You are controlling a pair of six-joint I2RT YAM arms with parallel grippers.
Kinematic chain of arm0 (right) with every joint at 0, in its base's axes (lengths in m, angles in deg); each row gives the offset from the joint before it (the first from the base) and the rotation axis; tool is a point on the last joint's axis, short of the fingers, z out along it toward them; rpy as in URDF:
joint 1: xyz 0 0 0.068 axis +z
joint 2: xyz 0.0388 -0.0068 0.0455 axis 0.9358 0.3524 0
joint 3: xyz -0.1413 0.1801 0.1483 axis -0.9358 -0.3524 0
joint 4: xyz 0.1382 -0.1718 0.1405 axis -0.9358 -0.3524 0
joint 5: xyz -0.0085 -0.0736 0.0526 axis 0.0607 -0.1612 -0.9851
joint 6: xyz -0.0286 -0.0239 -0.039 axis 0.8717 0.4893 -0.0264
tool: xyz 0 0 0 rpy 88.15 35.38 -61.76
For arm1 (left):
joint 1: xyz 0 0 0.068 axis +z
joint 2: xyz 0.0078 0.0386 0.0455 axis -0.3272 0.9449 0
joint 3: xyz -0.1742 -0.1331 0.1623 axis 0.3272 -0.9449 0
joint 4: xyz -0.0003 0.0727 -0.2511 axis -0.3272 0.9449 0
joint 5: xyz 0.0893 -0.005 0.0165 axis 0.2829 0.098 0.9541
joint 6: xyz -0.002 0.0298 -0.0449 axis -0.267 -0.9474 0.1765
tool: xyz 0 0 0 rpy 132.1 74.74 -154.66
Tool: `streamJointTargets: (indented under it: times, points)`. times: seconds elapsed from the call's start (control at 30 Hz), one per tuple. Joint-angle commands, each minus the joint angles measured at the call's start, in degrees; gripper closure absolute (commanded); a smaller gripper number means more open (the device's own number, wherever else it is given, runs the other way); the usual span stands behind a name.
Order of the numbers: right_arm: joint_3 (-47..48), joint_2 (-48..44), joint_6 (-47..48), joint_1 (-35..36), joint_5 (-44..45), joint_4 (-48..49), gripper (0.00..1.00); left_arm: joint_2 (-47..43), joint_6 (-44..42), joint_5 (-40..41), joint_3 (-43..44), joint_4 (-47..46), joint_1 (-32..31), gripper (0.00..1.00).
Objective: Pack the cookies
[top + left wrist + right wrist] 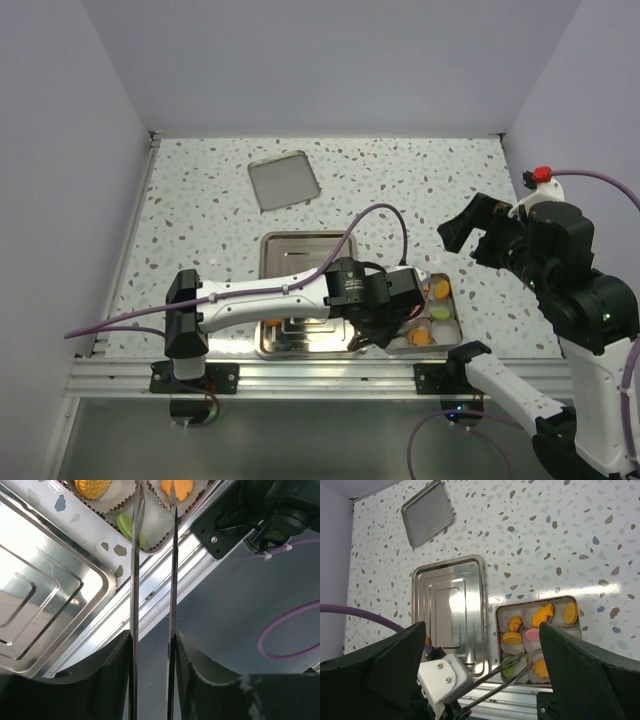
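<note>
Cookies lie in white paper liners in the square tin [498, 630] at the table's near right: several orange ones [542, 614], a pink one [532, 634] and two green ones [509, 669]. My left gripper [155, 487] carries two long thin blades that reach over the tin's near edge. The blades stand apart with only liner between them. One green cookie [127, 525] lies in its liner just left of the left blade. My right gripper [478, 235] hangs open above the table behind the tin, holding nothing.
A silver tray [300, 270] lies left of the tin [455, 310]. A flat grey lid [283, 180] rests farther back on the speckled table. The metal rail [165, 570] of the table's near edge runs under the left blades.
</note>
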Motion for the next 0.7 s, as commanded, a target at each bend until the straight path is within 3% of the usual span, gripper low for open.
streamJointTargets:
  times: [0.0,0.2,0.4,0.67]
  points:
    - [0.72,0.02,0.76,0.27,1.61,1.16,0.01,-0.05,-1.59,1.89,3.45,0.79,-0.15,0.55]
    - [0.11,0.03,0.68,0.27,1.17,1.51,0.01,-1.1,-0.8,4.96,6.35,3.08,-0.15,0.53]
    - [-1.3,-0.41,0.76,0.27,0.82,1.78,0.01,-6.28,1.04,10.32,7.76,11.69,1.42,0.5]
    - [-2.18,-0.33,0.33,0.27,-0.15,2.92,0.01,-24.1,6.75,11.3,-14.18,13.89,6.61,0.47]
